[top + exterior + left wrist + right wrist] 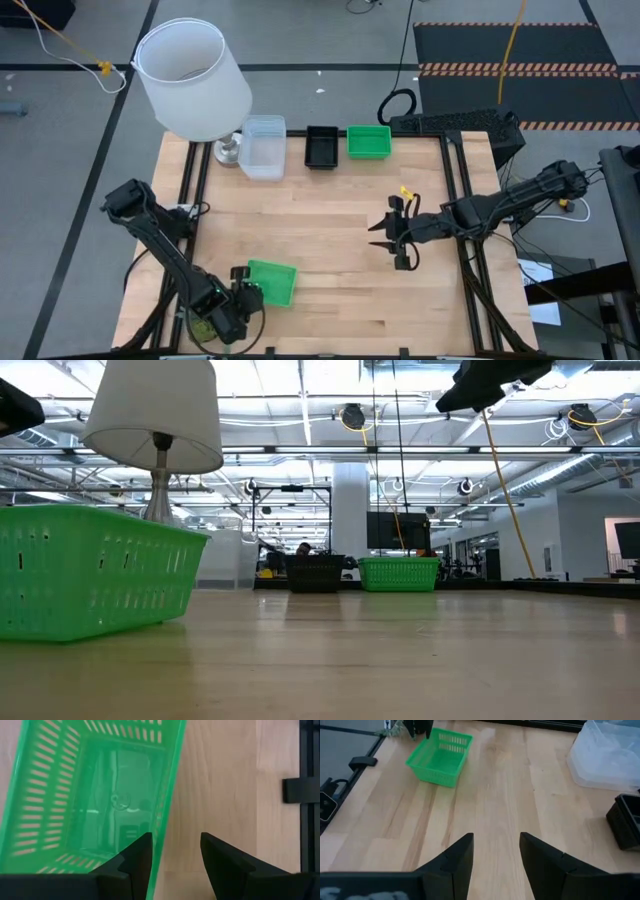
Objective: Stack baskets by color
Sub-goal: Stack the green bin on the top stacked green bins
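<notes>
Currently, status by item:
Tabletop: far edge holds clear stack, black basket, green basket.
Stray green basket: near edge, unstacked; remaining work.
Left gripper: jaws apart, straddling its rim.
Right gripper: jaws apart, empty, mid-table.

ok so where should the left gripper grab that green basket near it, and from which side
Probably the rim wall nearest the left gripper: the lone green basket sits upright and open-topped on the table, so come from above, one finger inside and one outside that thin perforated wall. The open fingers already sit almost astride that edge.
</notes>
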`<move>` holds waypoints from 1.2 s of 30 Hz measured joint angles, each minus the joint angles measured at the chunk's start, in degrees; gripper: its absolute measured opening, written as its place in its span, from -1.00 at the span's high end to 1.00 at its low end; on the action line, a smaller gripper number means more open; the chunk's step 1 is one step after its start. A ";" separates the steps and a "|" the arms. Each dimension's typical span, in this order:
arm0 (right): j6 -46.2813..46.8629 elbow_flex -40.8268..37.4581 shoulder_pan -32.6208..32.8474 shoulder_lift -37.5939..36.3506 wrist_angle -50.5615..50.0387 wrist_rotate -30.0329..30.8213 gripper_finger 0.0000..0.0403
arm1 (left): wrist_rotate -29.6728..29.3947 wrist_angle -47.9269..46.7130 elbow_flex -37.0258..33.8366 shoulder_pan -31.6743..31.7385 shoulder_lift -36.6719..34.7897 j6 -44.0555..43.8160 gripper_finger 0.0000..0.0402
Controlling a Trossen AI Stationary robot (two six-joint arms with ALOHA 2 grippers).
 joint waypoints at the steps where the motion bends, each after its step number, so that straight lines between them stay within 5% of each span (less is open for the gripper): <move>1: 0.09 0.00 -0.02 0.00 -0.01 0.02 0.22 | 0.02 -0.04 0.00 -0.02 0.10 0.02 0.15; 12: -0.89 0.00 -0.02 0.06 1.19 0.12 0.22 | -0.23 -3.25 0.00 -0.26 0.10 -0.68 0.18; 27: -4.21 0.02 -0.02 5.48 13.06 0.18 0.22 | 0.34 -2.97 -2.62 0.06 0.15 4.70 0.93; 36: -7.44 0.35 -0.07 11.05 17.34 8.09 0.22 | -2.94 -8.91 0.79 6.05 -0.58 10.49 0.95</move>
